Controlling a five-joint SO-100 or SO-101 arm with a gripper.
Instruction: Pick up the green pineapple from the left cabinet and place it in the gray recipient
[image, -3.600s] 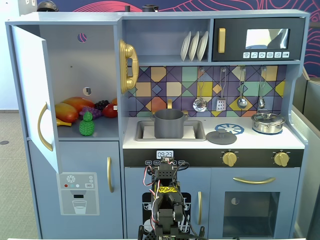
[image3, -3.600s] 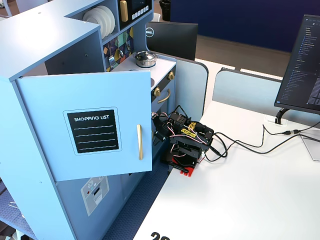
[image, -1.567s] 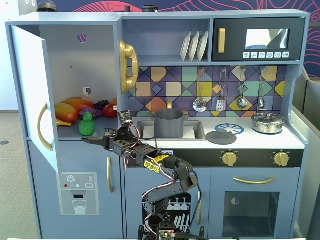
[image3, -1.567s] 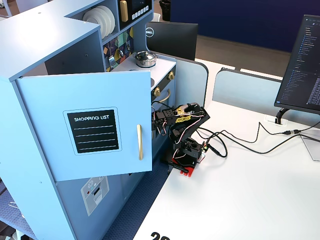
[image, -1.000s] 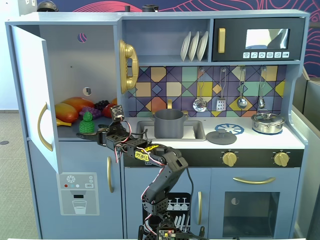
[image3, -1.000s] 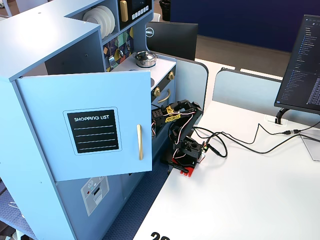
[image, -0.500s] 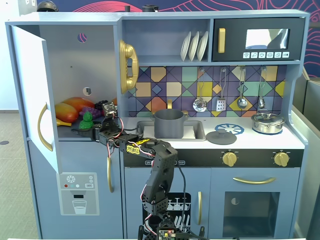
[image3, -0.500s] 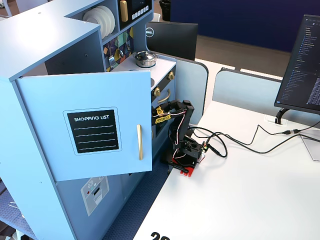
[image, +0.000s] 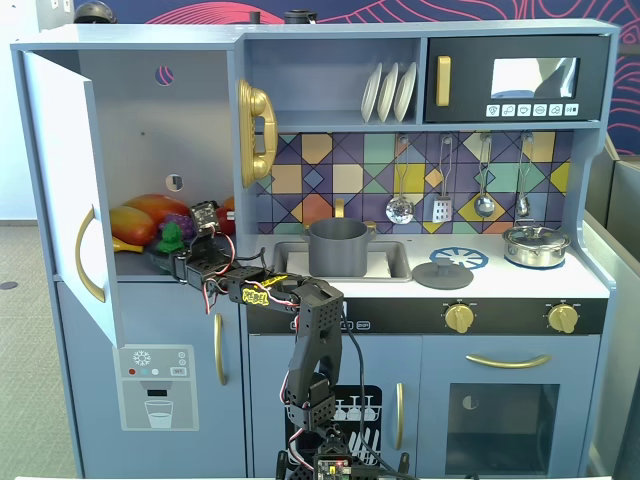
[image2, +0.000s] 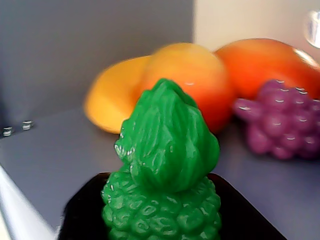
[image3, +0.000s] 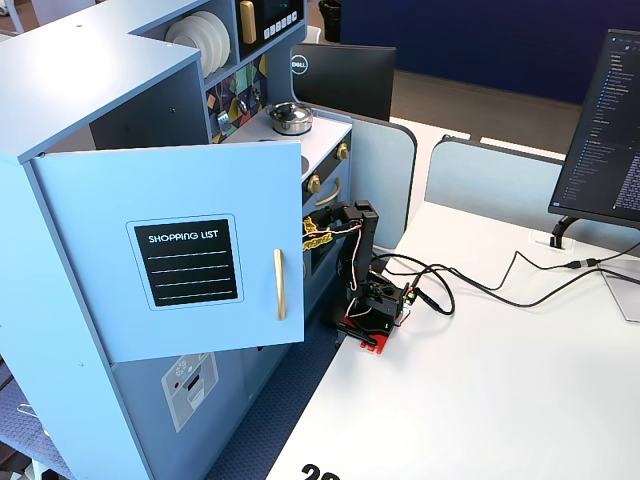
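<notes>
Inside the left cabinet (image: 130, 130), mango (image: 150, 212) and grapes (image: 180, 221) crowd behind the green pineapple (image: 170, 237); above stays open.

Black plastic arm (image: 310, 330) w/ yellow-black label stickers, loose red/white/black wires, boxy servos, red base clamp (image3: 362, 335).

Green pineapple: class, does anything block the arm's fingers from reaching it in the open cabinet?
Nothing visible does. The green pineapple sits directly ahead in the wrist view; the mangoes and purple grapes lie behind it.

Pineapple (image: 171, 237) inside left cabinet (image: 130, 130)
</notes>
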